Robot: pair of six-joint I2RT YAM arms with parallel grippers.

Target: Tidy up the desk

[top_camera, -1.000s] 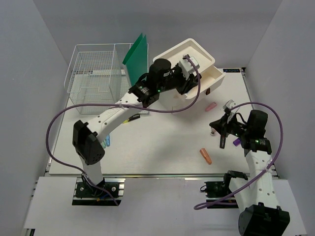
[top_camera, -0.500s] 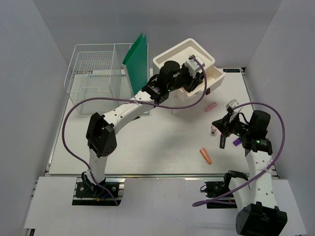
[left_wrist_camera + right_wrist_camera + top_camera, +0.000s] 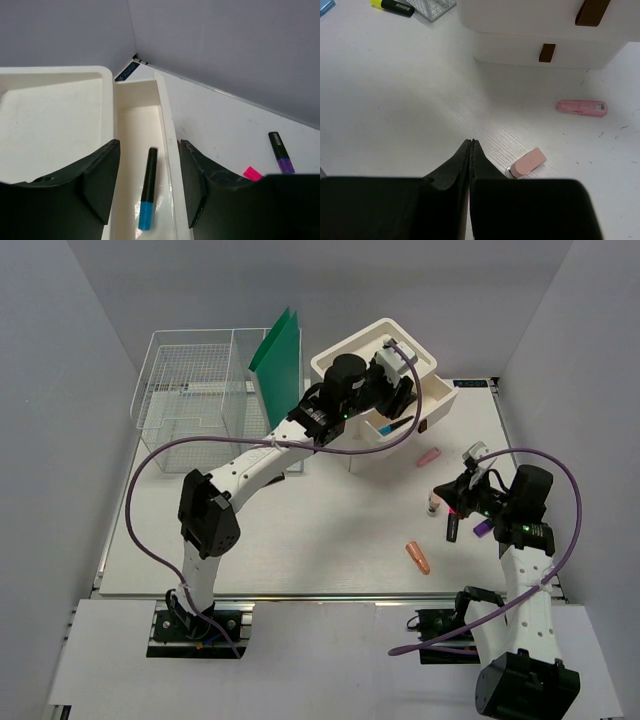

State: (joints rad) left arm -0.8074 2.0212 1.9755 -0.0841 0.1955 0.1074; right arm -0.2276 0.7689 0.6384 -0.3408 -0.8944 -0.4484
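The desk (image 3: 300,530) is a wide white tabletop. At its back stands a white drawer box (image 3: 360,358), open on top. My left gripper (image 3: 398,400) hangs open over it. In the left wrist view my left gripper (image 3: 149,145) straddles a narrow compartment (image 3: 131,107), and a black marker with a blue end (image 3: 147,187) lies loose on the compartment floor between the fingers. My right gripper (image 3: 442,498) is shut and empty, well above the desk at the right. In the right wrist view my right gripper (image 3: 471,143) has its tips just left of a small pink block (image 3: 527,162).
A pink tube (image 3: 429,456), an orange-pink item (image 3: 418,557), a black marker (image 3: 452,528) and a purple one (image 3: 480,528) lie on the right half. A wire basket (image 3: 195,390) and a green folder (image 3: 278,365) stand at the back left. A yellow highlighter (image 3: 268,480) lies by the basket.
My left gripper has moved right over the drawer box and opened. The blue-ended marker now lies in the compartment. The right arm has hardly moved.
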